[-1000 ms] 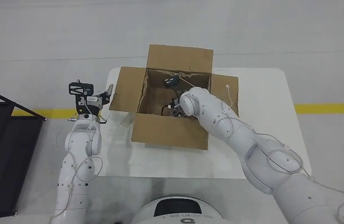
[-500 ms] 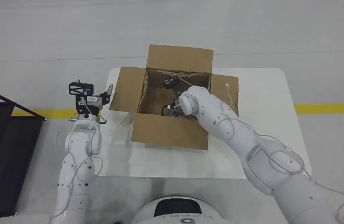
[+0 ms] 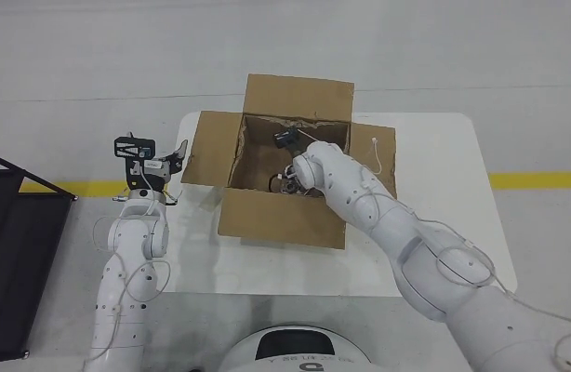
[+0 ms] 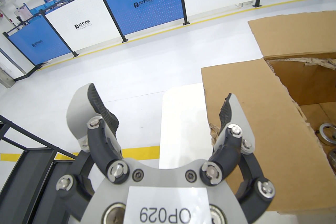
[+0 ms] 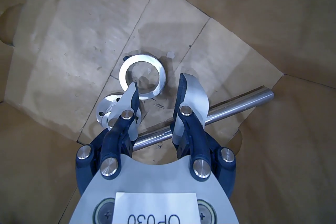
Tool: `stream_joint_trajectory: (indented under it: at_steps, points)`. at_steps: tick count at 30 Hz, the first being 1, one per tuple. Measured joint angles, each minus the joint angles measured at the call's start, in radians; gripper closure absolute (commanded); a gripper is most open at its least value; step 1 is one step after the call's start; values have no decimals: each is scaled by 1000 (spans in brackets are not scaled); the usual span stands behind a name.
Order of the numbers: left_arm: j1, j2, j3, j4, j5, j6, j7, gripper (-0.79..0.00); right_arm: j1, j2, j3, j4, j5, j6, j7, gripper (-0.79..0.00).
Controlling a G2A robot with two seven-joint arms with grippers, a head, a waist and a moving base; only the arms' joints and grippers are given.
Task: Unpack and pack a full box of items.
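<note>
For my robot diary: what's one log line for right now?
right end effector: open, in box near ring | left end effector: open, beside box | rod: on box floor

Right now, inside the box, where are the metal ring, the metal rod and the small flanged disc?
metal ring [image 5: 143,58]: right wrist view, on its flat band.
metal rod [image 5: 236,107]: right wrist view, on the shaft near its bare end.
flanged disc [image 5: 105,107]: right wrist view, on its flat rim.
</note>
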Motion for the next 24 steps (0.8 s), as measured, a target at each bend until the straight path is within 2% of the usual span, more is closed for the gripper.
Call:
stream_joint_trajectory:
  at_steps: [4,5,6,7,8,16,21,24]
  points:
    - [0,0,0,0,0,0,0,-785,9,-30,-15,45,-6,-4,-1,-265]
    - [0,0,0,0,0,0,0,-785,12,-37,-17,56,-7,-5,-1,-228]
    - [0,0,0,0,0,0,0,-785,16,-47,-21,73,-8,-6,-1,-179]
    - [0,0,0,0,0,0,0,-785,19,-53,-22,85,-8,-8,-1,-65]
    - [0,0,0,0,0,0,0,-785,23,-62,-24,101,-7,-11,0,0]
    - [0,0,0,0,0,0,0,-785,41,-95,-12,173,0,-46,-64,0]
    - [0,0,0,0,0,0,0,-785,13,-74,30,145,2,-88,-245,0]
    - [0,0,0,0,0,0,0,-785,-34,-38,72,86,-9,-137,-407,0]
